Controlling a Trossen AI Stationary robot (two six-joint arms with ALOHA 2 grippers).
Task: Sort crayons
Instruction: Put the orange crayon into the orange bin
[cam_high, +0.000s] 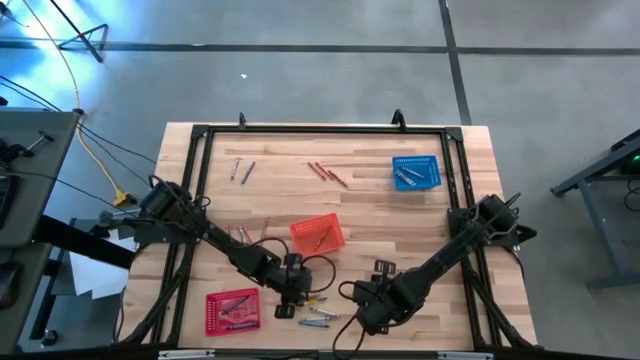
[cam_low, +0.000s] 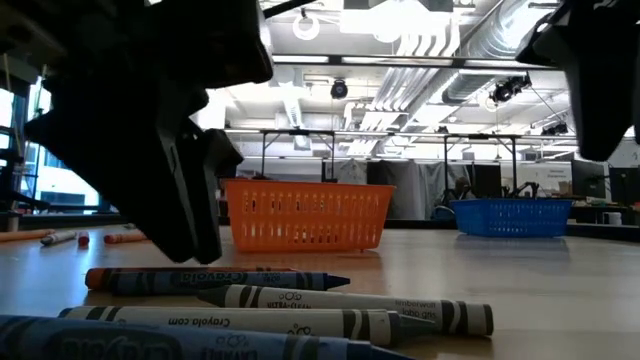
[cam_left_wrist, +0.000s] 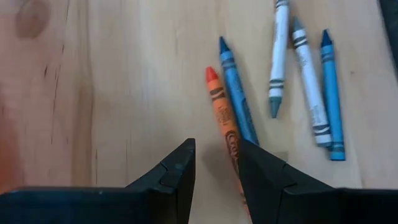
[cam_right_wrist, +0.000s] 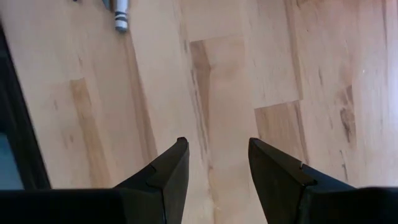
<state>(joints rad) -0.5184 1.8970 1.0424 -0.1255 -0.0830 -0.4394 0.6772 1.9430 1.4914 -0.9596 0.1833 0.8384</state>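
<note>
- Left gripper (cam_left_wrist: 214, 165) open, empty, low over table (cam_high: 400, 225), beside orange crayon (cam_left_wrist: 222, 118).
- Loose crayons (cam_high: 312, 315) near front edge; others in red basket (cam_high: 231, 311).
- Right gripper (cam_right_wrist: 214, 163) open, empty, nearby.

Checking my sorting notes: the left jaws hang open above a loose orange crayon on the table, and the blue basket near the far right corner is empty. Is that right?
Not quite. The blue basket is not empty: the high view shows crayons lying in it. The rest holds: the left gripper hangs with open jaws over the loose orange crayon.
</note>
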